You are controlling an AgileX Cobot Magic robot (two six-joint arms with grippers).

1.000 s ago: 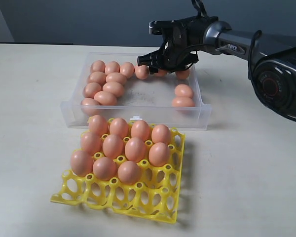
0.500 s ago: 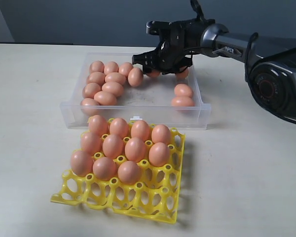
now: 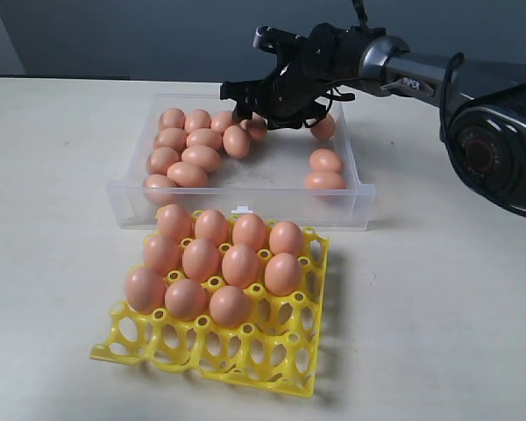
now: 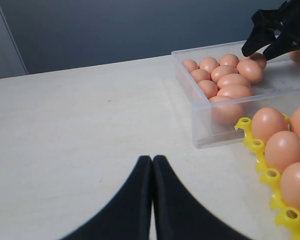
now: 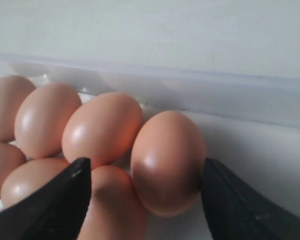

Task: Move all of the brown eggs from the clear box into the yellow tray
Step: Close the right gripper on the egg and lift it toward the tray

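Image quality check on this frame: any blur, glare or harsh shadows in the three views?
Exterior view: sharp, evenly lit, only a soft shadow beside the yellow tray and clear box. Left wrist view: clear, the dark jaws in front slightly soft. Right wrist view: very close, the brown eggs soft-focused with mild highlights, the jaws blurred.

The eggs (image 3: 240, 265) are an even matte orange-tan with soft pale highlights. The tray (image 3: 245, 351) is bright yellow. The box (image 3: 184, 203) is clear, with a white tab (image 3: 240, 210). The table (image 3: 53, 263) under the box is pale cream and the backdrop (image 3: 114, 35) behind it dark blue-grey. The left gripper (image 4: 152, 161) and right gripper (image 3: 248, 103) are black.
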